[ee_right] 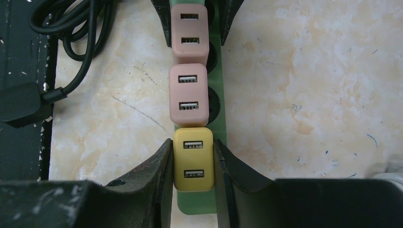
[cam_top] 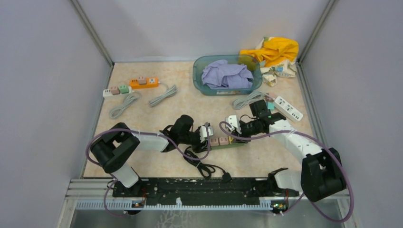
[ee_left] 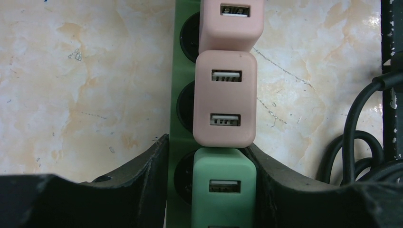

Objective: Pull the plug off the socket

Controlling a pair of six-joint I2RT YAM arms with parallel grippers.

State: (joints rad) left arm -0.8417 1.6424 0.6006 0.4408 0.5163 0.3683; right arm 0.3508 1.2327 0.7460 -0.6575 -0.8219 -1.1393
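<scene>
A beige marbled table (cam_top: 190, 95) sits boxed in by plain grey walls. Just toward 6 o'clock of its middle lies the green power strip (ee_right: 199, 203), running 3 to 9 o'clock with four plugs seated in a row. The green plug (ee_left: 223, 187) is at the 9 o'clock end, then come two pink plugs (ee_left: 225, 99), and the yellow plug (ee_right: 192, 159) is at the 3 o'clock end.

The left gripper (ee_left: 207, 142) reaches in from 9 o'clock. Its fingers are pressed against the strip's sides at the green plug, pinching it. The right gripper (ee_right: 192, 142) comes in from 3 o'clock, its pads squeezed flat on both sides of the yellow plug, which is still in its socket.

A black cable (cam_top: 202, 166) coils toward 6 o'clock. A teal basin (cam_top: 197, 76) holding lilac cloth (cam_top: 225, 76) stands at 1 o'clock. An orange strip (cam_top: 145, 82) lies at 10 o'clock and a white strip (cam_top: 288, 108) at 3 o'clock.
</scene>
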